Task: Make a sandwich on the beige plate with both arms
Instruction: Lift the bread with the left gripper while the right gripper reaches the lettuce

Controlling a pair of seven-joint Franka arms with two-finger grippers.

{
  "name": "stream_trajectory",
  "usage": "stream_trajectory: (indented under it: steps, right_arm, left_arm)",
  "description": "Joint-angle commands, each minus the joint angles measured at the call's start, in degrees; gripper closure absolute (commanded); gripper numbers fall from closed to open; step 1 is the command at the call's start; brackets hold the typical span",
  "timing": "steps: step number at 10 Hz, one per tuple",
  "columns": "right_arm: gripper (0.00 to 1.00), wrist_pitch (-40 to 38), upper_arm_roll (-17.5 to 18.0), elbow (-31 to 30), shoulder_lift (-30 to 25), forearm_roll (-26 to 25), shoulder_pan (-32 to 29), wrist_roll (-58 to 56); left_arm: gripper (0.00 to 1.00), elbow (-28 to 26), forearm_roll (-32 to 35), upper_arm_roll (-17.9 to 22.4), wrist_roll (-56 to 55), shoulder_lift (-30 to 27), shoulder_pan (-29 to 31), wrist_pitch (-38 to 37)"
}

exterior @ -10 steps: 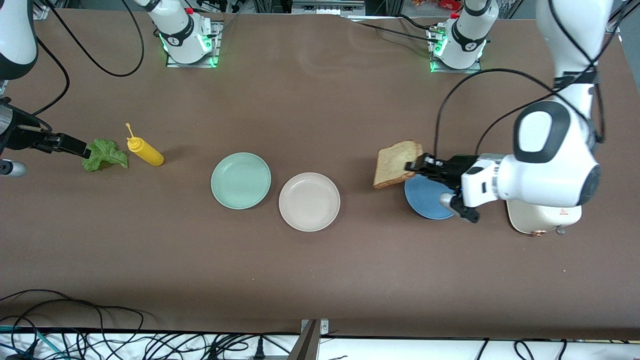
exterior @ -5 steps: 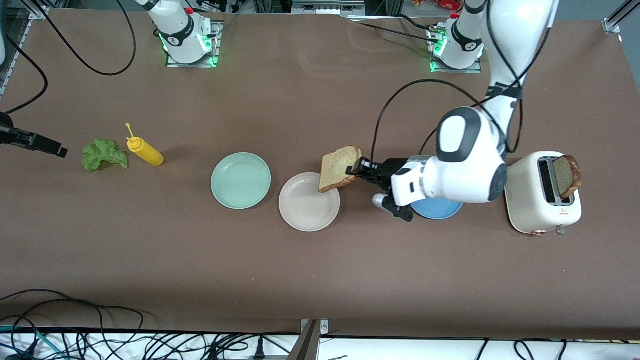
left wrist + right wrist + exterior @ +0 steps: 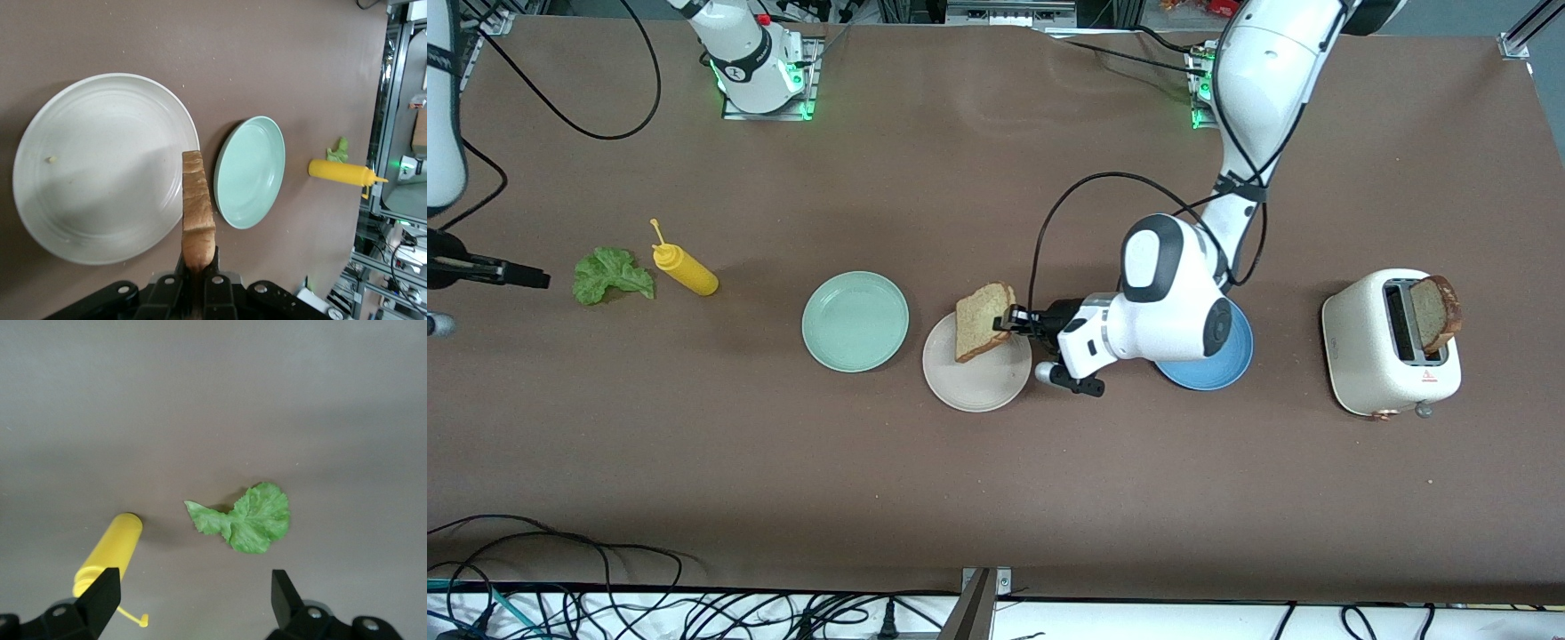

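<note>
My left gripper (image 3: 1014, 320) is shut on one edge of a brown bread slice (image 3: 983, 320), which hangs on edge over the beige plate (image 3: 969, 387). In the left wrist view the bread slice (image 3: 197, 207) sticks out from the left gripper (image 3: 198, 267) above the rim of the bare beige plate (image 3: 100, 167). A second bread slice (image 3: 1436, 313) stands in the toaster (image 3: 1392, 356). The green lettuce leaf (image 3: 612, 276) lies on the table at the right arm's end. My right gripper (image 3: 532, 276) hovers open beside it, and its wrist view shows the lettuce leaf (image 3: 243, 518) ahead of the open right gripper (image 3: 193, 593).
A mint-green plate (image 3: 855, 321) lies beside the beige plate, toward the right arm's end. A blue plate (image 3: 1218, 369) sits partly under the left arm. A yellow squeeze bottle (image 3: 685, 269) lies next to the lettuce. Cables run along the table's front edge.
The left arm has carried the bread slice from over the blue plate to over the beige plate. The right gripper has drawn back a little from the lettuce.
</note>
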Motion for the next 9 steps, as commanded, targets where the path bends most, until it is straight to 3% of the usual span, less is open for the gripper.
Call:
stream_trajectory:
  steps: [1,4,6,7,8,9]
  right_arm:
    - [0.0,7.47,-0.26,-10.56,-1.88,-1.07,-0.92,-3.61]
    - [0.0,23.63,-4.12,-24.19,-1.27,-1.07,-0.92,-13.26]
    - [0.0,31.39,-6.49,-30.1,0.91,-1.07,-1.18,-19.59]
    - [0.0,31.94,-6.59,-30.03,2.93,-1.07,-1.71,-22.58]
    - [0.0,33.6,-6.59,-30.03,4.78,-1.16,-1.8,-24.96]
    - [0.0,36.22,-6.59,-29.95,6.37,-1.25,-1.8,-27.94]
  left_arm:
    - [1.0,1.68,-5.39,0.88,-0.28,2.71,-2.18,4.02]
    - [1.0,2.9,-5.49,0.88,-0.1,5.16,-3.07,7.28]
    - [1.0,3.87,-5.49,0.88,0.25,6.66,-3.68,9.13]
    - [0.84,5.01,-5.49,0.97,0.51,7.8,-3.42,9.49]
    - [0.1,6.5,-5.49,1.06,0.6,9.03,-2.64,9.49]
    - [0.0,6.51,-5.41,1.06,0.95,9.13,-1.93,9.49]
